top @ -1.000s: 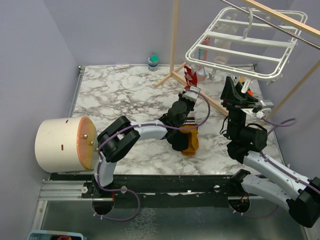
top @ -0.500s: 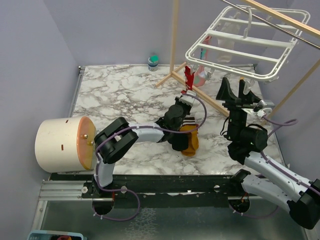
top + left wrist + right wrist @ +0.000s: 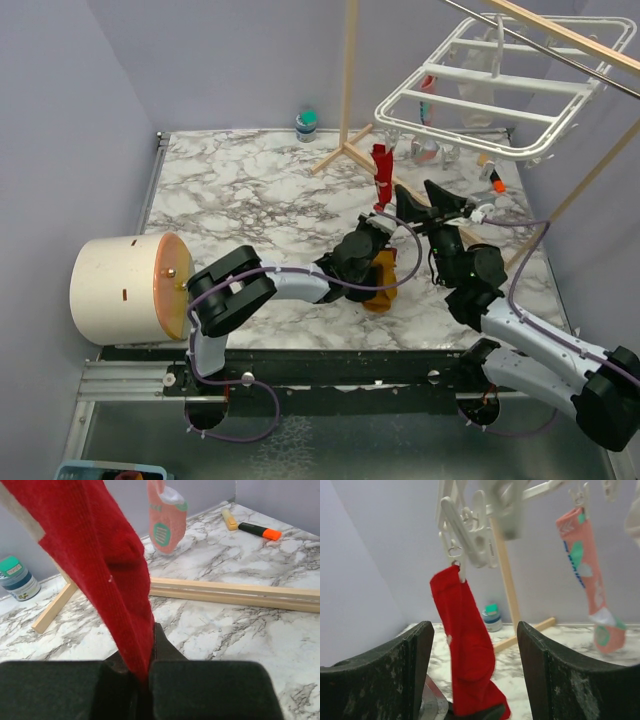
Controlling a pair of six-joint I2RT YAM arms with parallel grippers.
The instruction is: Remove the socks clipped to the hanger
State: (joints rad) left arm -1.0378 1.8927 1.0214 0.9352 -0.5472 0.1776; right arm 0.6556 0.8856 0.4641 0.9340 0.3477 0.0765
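A red sock [image 3: 467, 650] hangs from a clip of the white hanger [image 3: 500, 90]. My left gripper [image 3: 145, 665] is shut on its lower end, and the fabric runs taut up out of the jaws. In the top view the left gripper [image 3: 378, 218] sits just under the red sock [image 3: 382, 175]. My right gripper [image 3: 475, 670] is open, with the red sock hanging between and beyond its fingers, not touched. A pink sock with teal [image 3: 587, 575] is also clipped to the hanger. A mustard sock [image 3: 380, 282] lies on the table under the left arm.
The wooden rack stand [image 3: 348, 80] has a base beam [image 3: 235, 592] lying across the marble table. A teal-lidded jar [image 3: 307, 124] stands at the back. An orange marker [image 3: 260, 530] and a yellow one [image 3: 229, 517] lie at the right. A white drum [image 3: 125, 290] lies at the left.
My left gripper closed on the red sock's lower end and drew back toward me. My right gripper opened wide and dropped left toward the red sock. The hanger swung slightly.
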